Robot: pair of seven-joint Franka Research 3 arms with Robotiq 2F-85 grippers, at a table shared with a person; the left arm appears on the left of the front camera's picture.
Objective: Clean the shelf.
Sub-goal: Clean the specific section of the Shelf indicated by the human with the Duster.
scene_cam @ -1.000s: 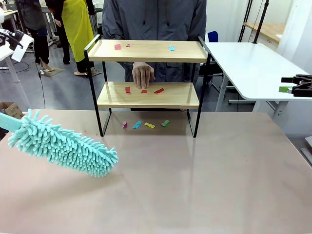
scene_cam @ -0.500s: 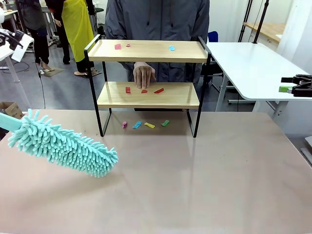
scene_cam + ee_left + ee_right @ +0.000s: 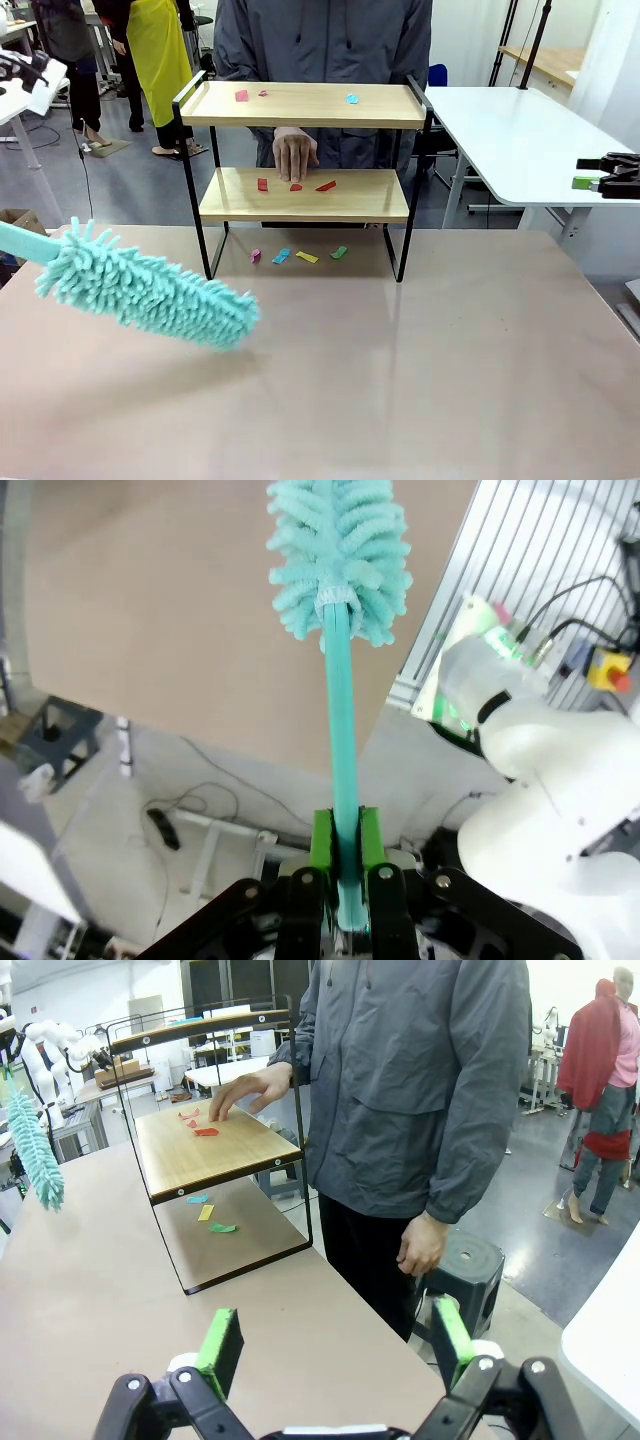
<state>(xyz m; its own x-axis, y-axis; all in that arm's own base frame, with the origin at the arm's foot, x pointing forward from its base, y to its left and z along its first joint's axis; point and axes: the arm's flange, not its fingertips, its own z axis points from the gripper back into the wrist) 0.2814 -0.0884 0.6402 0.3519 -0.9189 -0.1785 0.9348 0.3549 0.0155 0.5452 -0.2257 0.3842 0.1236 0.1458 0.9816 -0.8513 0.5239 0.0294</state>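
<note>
**Q:** What is shown, and where is the work to be done?

**A:** A teal duster (image 3: pixel 150 295) is shown clamped by its handle between the closed pads of the left gripper (image 3: pixel 345 832). Its fluffy head is held low over the table (image 3: pixel 420 390), to the left of and in front of the shelf (image 3: pixel 300 105), with a clear gap between them. The right gripper (image 3: pixel 335 1342) is held wide open and empty, off to the right. The shelf stands at the far middle of the table. Coloured scraps (image 3: pixel 241 96) are scattered on its top board, on its lower board and on the table between its legs. A person's hand (image 3: pixel 294 152) is rested at the back of the lower board, just beside the red scraps there.

**Q:** How is the sweep best made?

**A:** The approach is judged to be the step in hand. The head should be raised to the top board's level and laid flat along it before any stroke is made. Slow strokes in one direction are advised, since such light scraps may be flicked away rather than gathered. No raised rim is there to trap them, so a lifting finish is likely not needed. Light pressure is preferred, as the thin-legged frame could be pushed. On the lower board, the hand should be given room.
</note>
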